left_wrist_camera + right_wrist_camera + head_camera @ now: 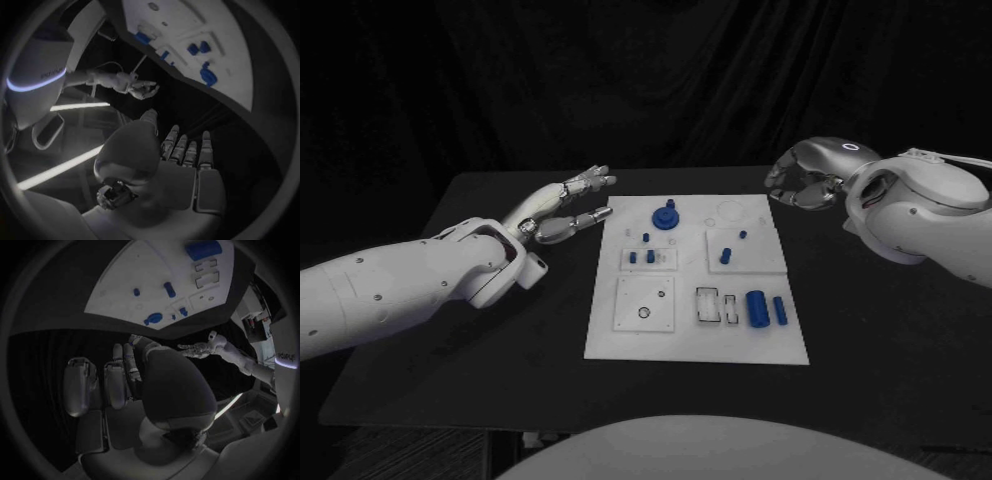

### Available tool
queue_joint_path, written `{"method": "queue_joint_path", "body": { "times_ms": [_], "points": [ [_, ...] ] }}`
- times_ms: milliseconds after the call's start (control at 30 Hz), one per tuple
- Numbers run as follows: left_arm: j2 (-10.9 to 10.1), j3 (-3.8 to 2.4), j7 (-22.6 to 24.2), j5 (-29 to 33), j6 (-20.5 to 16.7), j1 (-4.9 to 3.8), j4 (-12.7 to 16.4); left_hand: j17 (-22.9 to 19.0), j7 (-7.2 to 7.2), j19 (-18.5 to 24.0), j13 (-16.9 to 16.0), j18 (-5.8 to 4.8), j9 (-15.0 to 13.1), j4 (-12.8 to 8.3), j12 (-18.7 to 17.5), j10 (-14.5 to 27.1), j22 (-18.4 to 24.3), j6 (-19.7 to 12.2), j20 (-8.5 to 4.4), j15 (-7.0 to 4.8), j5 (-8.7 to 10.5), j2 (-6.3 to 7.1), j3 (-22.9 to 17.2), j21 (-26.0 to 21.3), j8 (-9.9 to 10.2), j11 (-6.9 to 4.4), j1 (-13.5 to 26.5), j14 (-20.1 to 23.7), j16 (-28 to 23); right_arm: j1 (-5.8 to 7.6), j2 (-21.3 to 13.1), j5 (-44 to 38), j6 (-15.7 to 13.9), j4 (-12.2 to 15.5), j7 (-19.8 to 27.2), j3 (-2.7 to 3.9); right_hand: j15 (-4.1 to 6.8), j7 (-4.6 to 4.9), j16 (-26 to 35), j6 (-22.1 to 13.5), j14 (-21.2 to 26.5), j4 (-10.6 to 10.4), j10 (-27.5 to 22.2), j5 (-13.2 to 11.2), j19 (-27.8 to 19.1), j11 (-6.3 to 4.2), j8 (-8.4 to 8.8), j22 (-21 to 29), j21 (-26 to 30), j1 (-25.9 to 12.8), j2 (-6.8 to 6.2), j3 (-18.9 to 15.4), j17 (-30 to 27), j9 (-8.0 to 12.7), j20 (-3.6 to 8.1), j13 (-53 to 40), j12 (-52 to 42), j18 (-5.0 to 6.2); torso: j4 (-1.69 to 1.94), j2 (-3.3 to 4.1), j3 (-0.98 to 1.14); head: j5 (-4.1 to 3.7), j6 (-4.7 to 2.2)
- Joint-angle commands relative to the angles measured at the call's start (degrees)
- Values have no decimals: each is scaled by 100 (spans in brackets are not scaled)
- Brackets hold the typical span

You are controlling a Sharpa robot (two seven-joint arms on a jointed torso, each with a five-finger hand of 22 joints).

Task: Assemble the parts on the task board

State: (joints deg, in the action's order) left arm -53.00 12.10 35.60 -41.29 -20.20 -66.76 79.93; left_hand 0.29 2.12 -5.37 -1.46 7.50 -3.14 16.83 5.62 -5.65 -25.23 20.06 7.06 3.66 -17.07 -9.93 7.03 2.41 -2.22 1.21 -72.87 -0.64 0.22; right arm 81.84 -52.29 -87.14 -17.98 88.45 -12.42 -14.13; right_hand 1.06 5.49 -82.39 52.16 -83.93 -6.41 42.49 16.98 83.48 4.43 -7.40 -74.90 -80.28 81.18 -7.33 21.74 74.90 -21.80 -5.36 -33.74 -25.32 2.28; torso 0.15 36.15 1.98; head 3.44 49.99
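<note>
Fingers of the left hand (568,205) are spread apart and hold nothing, just off the left edge of the white rectangular task board (697,340); right hand (808,176), fingers curled in on nothing, hovers beyond its far right corner. Small blue parts (764,308) sit on the board, mid-table

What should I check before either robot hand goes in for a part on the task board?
1. Left robot hand free: ok, fingers apart, holding nothing, beside the board's left edge.
2. Right robot hand free: ok, fingers curled in, nothing visible in them, off the board's far right corner.
3. Task board flat on the table, unobstructed: ok.
4. Large blue cylinder lying loose near the right edge, reachable: ok.
5. Round blue knob part at the far end already seated: cannot tell.
6. Small blue pegs fully inserted: cannot tell.
</note>
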Motion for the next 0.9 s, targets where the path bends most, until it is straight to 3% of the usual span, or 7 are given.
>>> {"method": "queue_joint_path", "body": {
  "times_ms": [33, 233, 367, 500, 567, 767, 900],
  "points": [
    [-4, 1, 1213, 2234, 1789, 135, 99, -29, -182, 180, 32, -61, 121, 6, -170, 176, 515, -505, 7, 71, 396, -304, 301, -43, 50, 94, 229, 64, -22, -151, 42, -588, 189, -55, 272, 0, -68, -41, -52, -44, -179, -47, 39, -89, 56, 61, 117, -1203, -72, 22, -93, -14, 569, 84, -30, 297, 196, 5, 140, 49, -126, -187, 1],
    [-26, 0, 1467, 2895, 2461, 380, 214, -29, -306, 232, 59, -90, 154, -5, -296, 294, 706, -775, -6, 91, 671, -480, 601, -38, 70, 34, 385, 64, -22, -428, 96, -680, 67, -155, 442, 1, -113, -36, -99, -228, -205, -154, 180, -203, 112, 130, 350, -1229, -152, -11, -128, -103, 601, 312, -87, 723, 425, -15, 223, 83, -217, -403, 1],
    [-54, 0, 1556, 3023, 2596, 454, 282, -29, -860, 261, 146, -70, 216, -15, -562, 565, 959, -1373, -14, 49, 825, -609, 771, -55, 125, -289, 398, 64, -22, -547, 120, -697, -8, -213, 509, 1, -128, -2, -122, -218, -220, -208, 360, -193, 144, 144, 362, -1244, -198, -27, -121, -133, 618, 394, -105, 887, 476, -26, 282, 107, -297, -472, 1],
    [-88, 0, 1612, 3077, 2626, 487, 371, -29, -943, 341, 146, -45, 231, -15, -562, 565, 1376, -1508, -37, 2, 866, -644, 840, -102, 141, -407, 374, 64, -22, -612, 114, -705, -28, -246, 537, 1, -142, 17, -156, -203, -244, -247, 473, -180, 182, 150, 361, -1262, -253, -40, -120, -156, 653, 451, -118, 1010, 528, -39, 335, 125, -383, -531, 1],
    [-105, 0, 1631, 3090, 2631, 495, 413, -29, -1034, 535, 146, -38, 229, -19, -562, 565, 2465, -1507, -121, -102, 907, -652, 870, -234, 139, -478, 370, 64, -22, -637, 108, -707, -19, -259, 541, 1, -145, 25, -160, -199, -247, -261, 494, -190, 190, 153, 363, -1265, -264, -50, -124, -169, 655, 470, -121, 1055, 557, -42, 339, 131, -421, -547, 1],
    [-117, -1, 1671, 3109, 2662, 513, 451, -29, -1035, 537, 146, -13, 223, -33, -562, 565, 2517, -1464, -224, -216, 903, -644, 876, -241, 132, -490, 331, 64, -22, -705, 95, -710, 30, -324, 524, 0, -136, 9, -162, -181, -248, -299, 563, -226, 201, 141, 359, -1271, -281, -73, -118, -203, 650, 512, -122, 1148, 604, -45, 332, 143, -592, -626, 1],
    [-104, -1, 1685, 3113, 2693, 528, 430, -29, -951, 537, 146, -110, 221, -145, -562, 565, 2523, -1441, -403, -292, 848, -593, 854, -241, 131, -382, 123, 64, -22, -769, 133, -710, 41, -428, 505, 0, -112, -47, -151, -167, -238, -274, 623, -137, 189, 116, 358, -1265, -265, -5, -108, -190, 629, 549, -104, 1233, 642, -40, 343, 135, -635, -674, 1]
  ]
}}
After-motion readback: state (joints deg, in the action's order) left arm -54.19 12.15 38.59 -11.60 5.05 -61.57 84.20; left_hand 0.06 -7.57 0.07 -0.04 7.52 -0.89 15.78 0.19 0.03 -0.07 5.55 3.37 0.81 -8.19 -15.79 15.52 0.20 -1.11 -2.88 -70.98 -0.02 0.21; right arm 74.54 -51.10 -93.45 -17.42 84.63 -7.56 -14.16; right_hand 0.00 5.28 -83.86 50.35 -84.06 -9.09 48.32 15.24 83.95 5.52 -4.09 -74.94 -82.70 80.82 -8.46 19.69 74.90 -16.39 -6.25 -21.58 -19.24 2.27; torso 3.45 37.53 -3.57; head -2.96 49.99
